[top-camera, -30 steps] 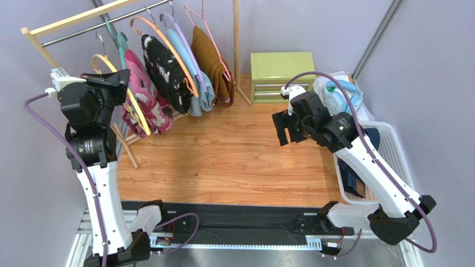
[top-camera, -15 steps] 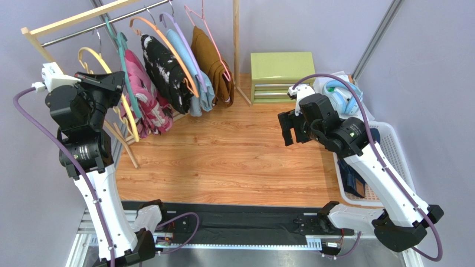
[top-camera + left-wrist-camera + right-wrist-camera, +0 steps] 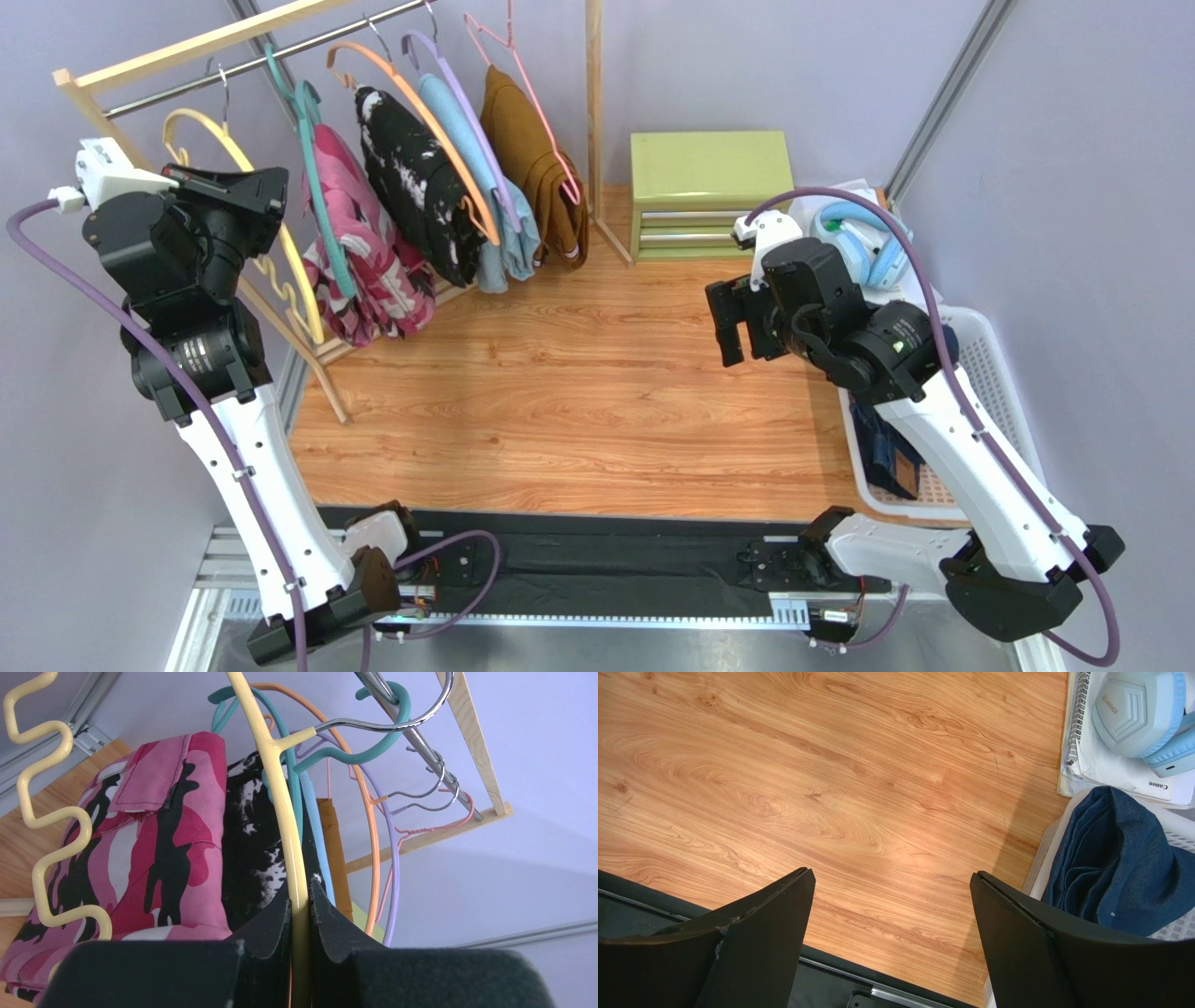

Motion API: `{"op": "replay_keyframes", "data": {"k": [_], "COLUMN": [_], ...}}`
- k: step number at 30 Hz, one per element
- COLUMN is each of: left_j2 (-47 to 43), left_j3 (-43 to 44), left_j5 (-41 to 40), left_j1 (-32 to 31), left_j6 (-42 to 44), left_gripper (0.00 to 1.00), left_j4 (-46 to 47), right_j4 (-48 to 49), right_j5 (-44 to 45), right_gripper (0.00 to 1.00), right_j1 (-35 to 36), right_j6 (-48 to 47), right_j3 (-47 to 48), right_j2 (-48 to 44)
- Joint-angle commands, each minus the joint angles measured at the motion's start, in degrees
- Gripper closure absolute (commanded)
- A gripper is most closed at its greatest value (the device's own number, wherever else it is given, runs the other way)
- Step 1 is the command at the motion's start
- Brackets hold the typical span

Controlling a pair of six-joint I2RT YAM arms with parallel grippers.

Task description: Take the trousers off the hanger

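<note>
Left wrist view: left gripper (image 3: 300, 903) clamps yellow hanger (image 3: 276, 787); pink trousers (image 3: 151, 836) hang just beside. Right wrist view: right gripper (image 3: 891, 878) stands wide, empty; navy trousers (image 3: 1120, 861) lie in basket (image 3: 1007, 367).

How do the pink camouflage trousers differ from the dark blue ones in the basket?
The pink, white and dark-red camouflage fabric trousers are patterned; the plain dark navy fabric trousers are a single colour. The pink pair hangs folded from the metal rail; the navy pair lies crumpled in the white plastic basket. Both are soft cloth.
</note>
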Motion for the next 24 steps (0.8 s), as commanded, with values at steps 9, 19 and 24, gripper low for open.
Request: {"op": "replay_keyframes", "data": {"k": [9, 19, 24], "left_j2": [1.3, 0.7, 2.7], "left_j3": [-0.8, -2.1, 3.5], "left_j5": [8.5, 13.6, 13.9], "left_j1": [6.4, 7.8, 7.9], "left_j6": [-4.7, -10.0, -6.0], "left_gripper": [1.0, 1.0, 0.75], "left_j4": [3.4, 0.2, -11.1], "right_j4": [1.8, 2.1, 2.0], "right_j5": [1.8, 1.2, 0.5], "right_gripper": [0.12, 0.12, 0.12], "right_j1": [-1.0, -1.0, -1.0], "right_j6": [-1.1, -1.0, -0.8], "right_j3": [0.5, 1.2, 2.0], "right_j2": [-1.8, -1.5, -1.1]}}
